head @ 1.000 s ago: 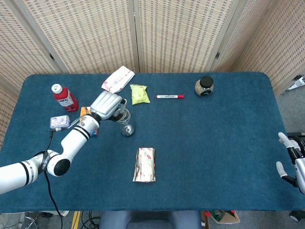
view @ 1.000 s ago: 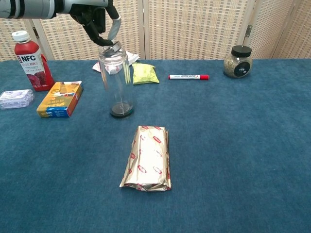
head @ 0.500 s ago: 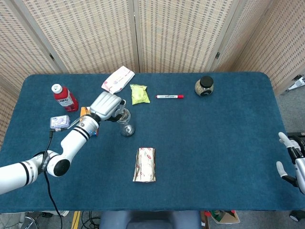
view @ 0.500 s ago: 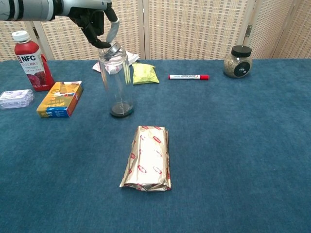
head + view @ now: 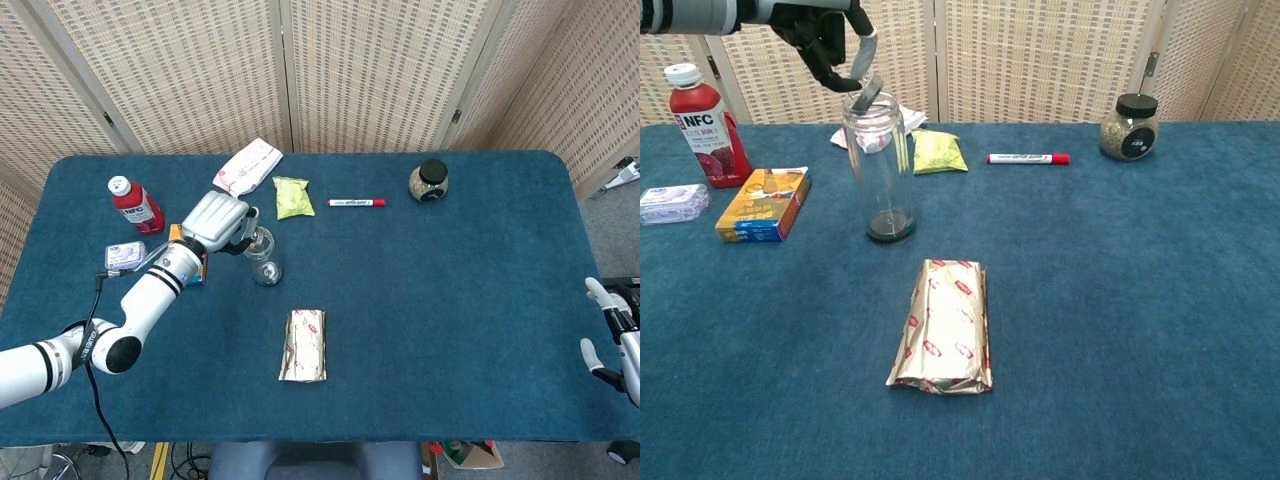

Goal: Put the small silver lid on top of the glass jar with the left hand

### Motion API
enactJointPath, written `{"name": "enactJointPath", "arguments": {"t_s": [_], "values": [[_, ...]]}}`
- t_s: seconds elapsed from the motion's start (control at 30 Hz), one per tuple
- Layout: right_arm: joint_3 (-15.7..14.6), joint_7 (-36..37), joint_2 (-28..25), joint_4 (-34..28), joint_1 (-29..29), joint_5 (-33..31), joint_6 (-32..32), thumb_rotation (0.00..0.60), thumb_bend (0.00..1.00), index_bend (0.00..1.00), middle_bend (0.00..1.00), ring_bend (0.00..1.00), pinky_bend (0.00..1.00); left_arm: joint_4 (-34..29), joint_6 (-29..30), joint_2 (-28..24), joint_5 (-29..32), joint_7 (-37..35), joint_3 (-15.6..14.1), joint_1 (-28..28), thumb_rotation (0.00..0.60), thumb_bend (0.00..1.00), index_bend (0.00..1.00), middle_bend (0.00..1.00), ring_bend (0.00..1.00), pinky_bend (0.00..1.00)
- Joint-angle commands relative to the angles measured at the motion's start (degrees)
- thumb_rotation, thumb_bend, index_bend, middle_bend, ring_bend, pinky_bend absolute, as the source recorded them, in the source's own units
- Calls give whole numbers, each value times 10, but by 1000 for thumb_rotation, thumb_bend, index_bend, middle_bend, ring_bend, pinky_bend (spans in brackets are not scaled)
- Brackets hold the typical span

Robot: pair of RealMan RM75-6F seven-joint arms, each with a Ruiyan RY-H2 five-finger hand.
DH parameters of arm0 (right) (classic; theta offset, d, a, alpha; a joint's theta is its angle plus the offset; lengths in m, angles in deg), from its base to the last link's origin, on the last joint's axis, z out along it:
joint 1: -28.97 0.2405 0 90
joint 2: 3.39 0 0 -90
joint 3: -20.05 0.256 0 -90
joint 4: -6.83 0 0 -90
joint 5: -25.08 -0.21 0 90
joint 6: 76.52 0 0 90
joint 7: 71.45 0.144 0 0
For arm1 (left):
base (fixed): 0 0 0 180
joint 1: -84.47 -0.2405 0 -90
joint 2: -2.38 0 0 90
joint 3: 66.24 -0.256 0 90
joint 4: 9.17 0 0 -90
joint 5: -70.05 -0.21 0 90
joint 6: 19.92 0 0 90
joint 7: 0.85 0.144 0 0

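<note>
On the blue cloth table (image 5: 1140,300), toward its left, stands the tall clear glass jar (image 5: 879,170), a smooth cylinder with a dark base, and the small silver lid (image 5: 866,92) sits tilted at its mouth, pinched in my left hand (image 5: 825,35), whose dark fingers (image 5: 840,70) curl down around it. Just ahead of the jar lies a crinkled foil packet (image 5: 942,326). Only the head view shows my right hand (image 5: 612,335), fingers apart and holding nothing, at the table's far right edge.
</note>
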Motion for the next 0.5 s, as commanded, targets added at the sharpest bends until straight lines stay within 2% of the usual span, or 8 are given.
{"name": "enactJointPath", "arguments": {"t_s": [0.03, 0.5], "values": [[0, 0, 0, -1, 0, 1, 1, 600, 421, 49, 229, 70, 129, -1, -2, -1, 2, 4, -4, 0, 600, 431, 174, 993, 945, 1000], [0, 0, -1, -1, -3, -2, 2, 600, 421, 49, 229, 70, 129, 2, 7, 6, 9, 14, -6, 4, 600, 413, 98, 987, 940, 1000]]}}
